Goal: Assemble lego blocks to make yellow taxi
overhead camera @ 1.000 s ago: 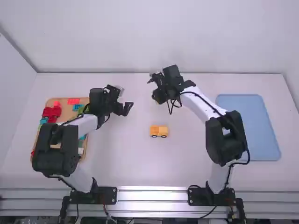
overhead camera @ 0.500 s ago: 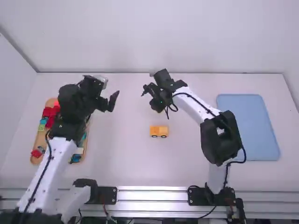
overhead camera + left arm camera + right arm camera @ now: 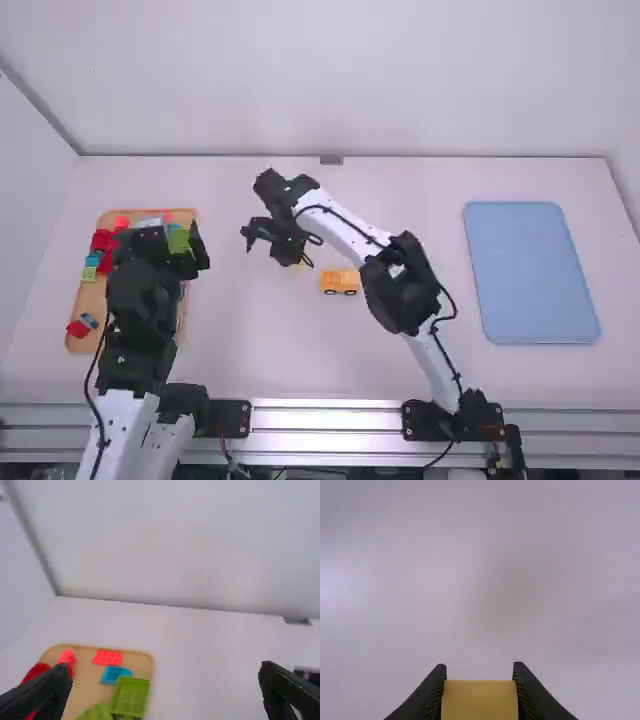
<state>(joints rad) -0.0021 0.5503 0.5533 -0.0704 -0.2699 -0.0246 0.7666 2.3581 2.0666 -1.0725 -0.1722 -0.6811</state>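
Over the far part of the wooden tray, my left gripper (image 3: 162, 240) stands open; in the left wrist view its fingers are wide apart, with nothing between the left gripper (image 3: 165, 690). Left of the yellow vehicle, above the table, is my right gripper (image 3: 288, 254). The right wrist view has the right gripper (image 3: 480, 680) shut on a yellow block (image 3: 480, 700). An orange-yellow vehicle (image 3: 340, 281) with dark wheels rests upright on mid-table, apart from both grippers.
The wooden tray (image 3: 82, 695) holds a green block (image 3: 131, 696), a red brick (image 3: 107, 657), a blue piece (image 3: 115, 674) and several others. On the right lies a blue board (image 3: 530, 270). The right forearm passes close beside the vehicle.
My left gripper has moved left from the open table to over the tray. My right gripper has moved left and nearer the camera. The vehicle has stayed put.
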